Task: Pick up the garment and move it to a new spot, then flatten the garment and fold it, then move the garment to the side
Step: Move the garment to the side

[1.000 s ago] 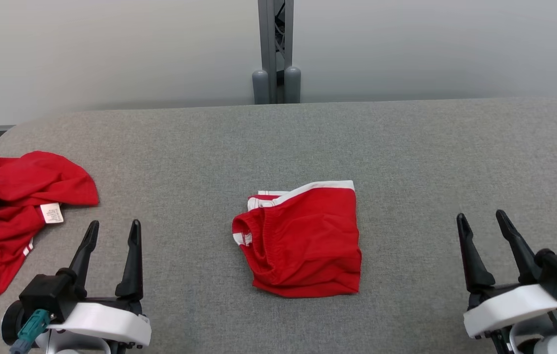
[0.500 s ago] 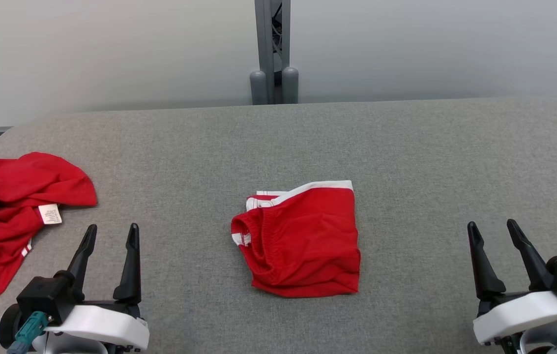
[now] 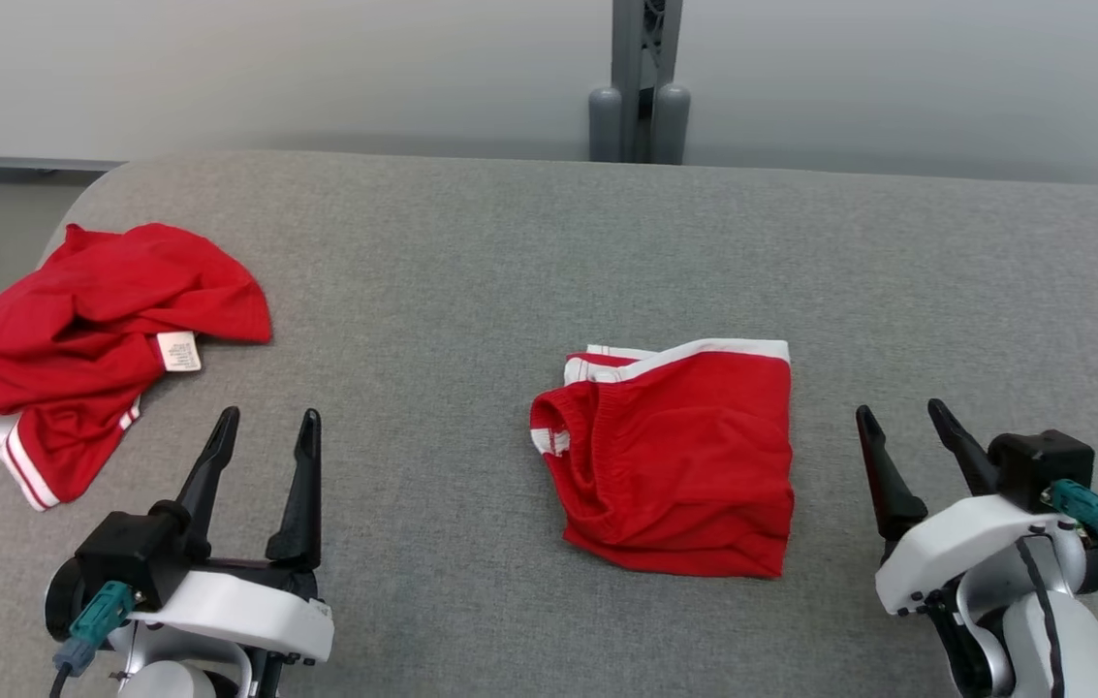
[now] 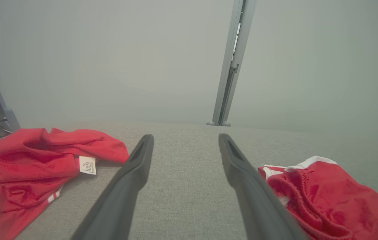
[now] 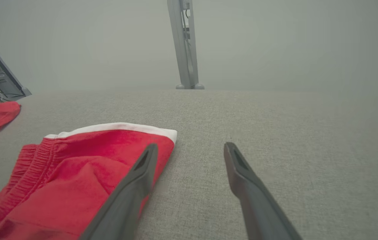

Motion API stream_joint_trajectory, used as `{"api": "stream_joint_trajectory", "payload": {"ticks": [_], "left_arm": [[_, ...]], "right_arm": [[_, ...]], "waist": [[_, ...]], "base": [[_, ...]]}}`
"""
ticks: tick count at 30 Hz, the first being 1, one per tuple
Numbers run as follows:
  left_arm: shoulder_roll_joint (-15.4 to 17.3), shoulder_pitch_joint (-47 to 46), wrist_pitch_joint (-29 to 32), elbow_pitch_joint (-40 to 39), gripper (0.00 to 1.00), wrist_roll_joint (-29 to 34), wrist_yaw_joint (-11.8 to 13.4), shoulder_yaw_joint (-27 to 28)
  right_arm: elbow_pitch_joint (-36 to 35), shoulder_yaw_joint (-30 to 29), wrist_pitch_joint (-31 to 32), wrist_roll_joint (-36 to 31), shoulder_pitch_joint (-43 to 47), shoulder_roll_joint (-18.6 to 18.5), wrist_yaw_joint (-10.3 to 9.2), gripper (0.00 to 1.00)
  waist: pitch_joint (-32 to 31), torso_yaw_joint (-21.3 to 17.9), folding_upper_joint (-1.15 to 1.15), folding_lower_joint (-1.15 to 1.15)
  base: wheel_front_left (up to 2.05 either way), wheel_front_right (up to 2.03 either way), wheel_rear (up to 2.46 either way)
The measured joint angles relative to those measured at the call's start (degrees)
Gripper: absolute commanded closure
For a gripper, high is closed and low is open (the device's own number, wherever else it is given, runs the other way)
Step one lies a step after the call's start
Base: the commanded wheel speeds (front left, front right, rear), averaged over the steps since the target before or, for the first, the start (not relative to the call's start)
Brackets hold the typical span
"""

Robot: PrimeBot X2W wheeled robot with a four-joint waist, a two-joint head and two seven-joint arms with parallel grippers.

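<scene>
Worktop: a grey fabric-covered worktop [image 3: 471, 271] with rounded corners, set against a pale wall. A grey metal post [image 3: 641, 87] stands behind its far edge.

Item 1: a folded red garment with an elastic waistband and white trim [image 3: 674, 460] lies near the middle of the worktop, somewhat toward the robot's right. It is a compact, roughly square packet. The white-edged hem runs along its far side and the gathered waistband faces left. The surface is mildly wrinkled.

Item 2: a crumpled red garment with white stripes [image 3: 93, 339] lies at the far left of the worktop, well apart from item 1. Part of it reaches the left edge. A small white label [image 3: 178, 351] shows on its right side.

Left gripper [image 3: 269, 414]: at the lower left, between the two garments and touching neither. Its fingers [image 3: 301, 485] are spread wide and hold nothing. In the left wrist view bare worktop shows between them.

Right gripper [image 3: 899, 409]: at the lower right, near the right edge of the folded garment but apart from it in the head view. Its fingers [image 3: 886, 475] are released and empty. In the right wrist view one finger crosses in front of the garment's near corner, and bare worktop shows between the two.
</scene>
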Motion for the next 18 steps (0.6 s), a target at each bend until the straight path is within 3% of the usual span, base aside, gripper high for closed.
{"api": "stream_joint_trajectory", "payload": {"ticks": [11, 18], "left_arm": [[-1.5, -2.5, -1.3, 2.5, 0.00, 0.1, -1.7, -0.7], [-1.6, -3.0, -1.6, 3.4, 0.00, 0.3, -2.0, -0.2]], "right_arm": [[16.8, 8.8, -1.4, 6.1, -6.7, 0.0, 0.00, 0.00], [18.0, 17.4, -0.9, 12.9, -6.4, -0.3, -0.02, 0.00]], "waist": [[4.1, 3.8, 0.00, 0.00], [4.8, 2.6, 0.00, 0.00]], "base": [[0.00, 0.00, 0.00], [0.00, 0.00, 0.00]]}}
